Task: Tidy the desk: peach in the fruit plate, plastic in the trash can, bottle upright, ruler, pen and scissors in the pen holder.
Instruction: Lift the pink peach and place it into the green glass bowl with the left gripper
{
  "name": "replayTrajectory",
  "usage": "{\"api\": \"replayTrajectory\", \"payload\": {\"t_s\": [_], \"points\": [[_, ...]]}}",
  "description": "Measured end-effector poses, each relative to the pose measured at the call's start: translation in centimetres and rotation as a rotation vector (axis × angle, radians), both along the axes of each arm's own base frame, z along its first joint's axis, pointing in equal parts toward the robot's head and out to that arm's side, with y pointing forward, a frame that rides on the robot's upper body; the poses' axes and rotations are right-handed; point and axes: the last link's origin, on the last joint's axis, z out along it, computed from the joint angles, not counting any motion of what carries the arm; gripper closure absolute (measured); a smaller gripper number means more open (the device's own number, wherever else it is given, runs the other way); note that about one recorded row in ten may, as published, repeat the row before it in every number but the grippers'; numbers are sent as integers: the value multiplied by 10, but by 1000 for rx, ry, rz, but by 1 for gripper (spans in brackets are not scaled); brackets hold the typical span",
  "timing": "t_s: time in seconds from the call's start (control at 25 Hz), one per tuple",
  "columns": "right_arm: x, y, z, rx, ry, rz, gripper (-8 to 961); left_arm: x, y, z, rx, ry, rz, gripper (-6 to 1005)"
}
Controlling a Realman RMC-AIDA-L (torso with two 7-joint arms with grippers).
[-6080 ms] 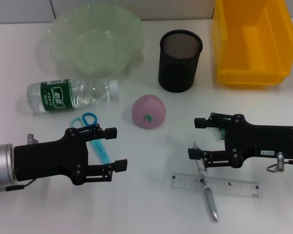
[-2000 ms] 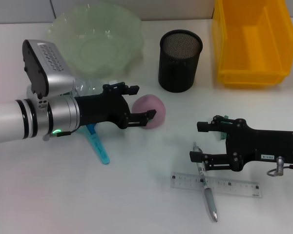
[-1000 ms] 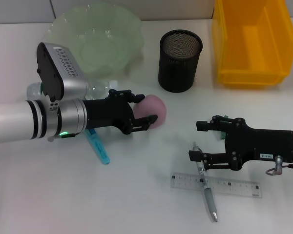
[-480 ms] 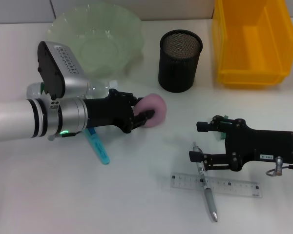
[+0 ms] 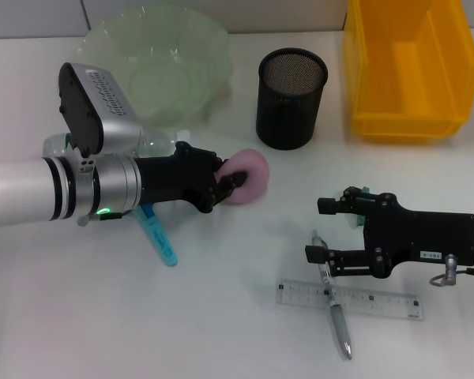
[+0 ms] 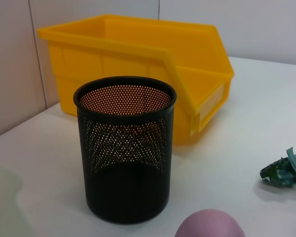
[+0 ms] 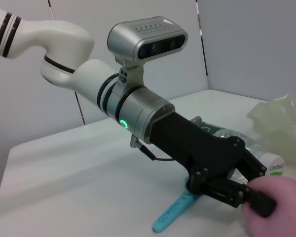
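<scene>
Left tool [image 5: 231, 186] grips the round pink peach [image 5: 249, 177], no long axis.

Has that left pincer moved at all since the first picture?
Yes. The left pincer has travelled from above the scissors toward the pen holder, and now closes around the peach.

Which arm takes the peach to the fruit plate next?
Left. The left gripper is already closed around the peach, close to the fruit plate; the right gripper sits by the pen.
</scene>
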Motion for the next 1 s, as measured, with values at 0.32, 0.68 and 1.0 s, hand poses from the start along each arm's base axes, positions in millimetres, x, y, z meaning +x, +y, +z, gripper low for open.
{"api": "replayTrajectory", "payload": {"t_s": [0.32,0.68,1.0], "points": [[0,-1,-1,-1,2,-2,135,0,0,0,-3,-1,-1,808],[0,-1,-1,-1,3,-2,135,0,-1,0,-6,-6,-1,877],[0,-1,-1,-1,3,-1,135,1,-1,0,-5,-8,-1,888]]}}
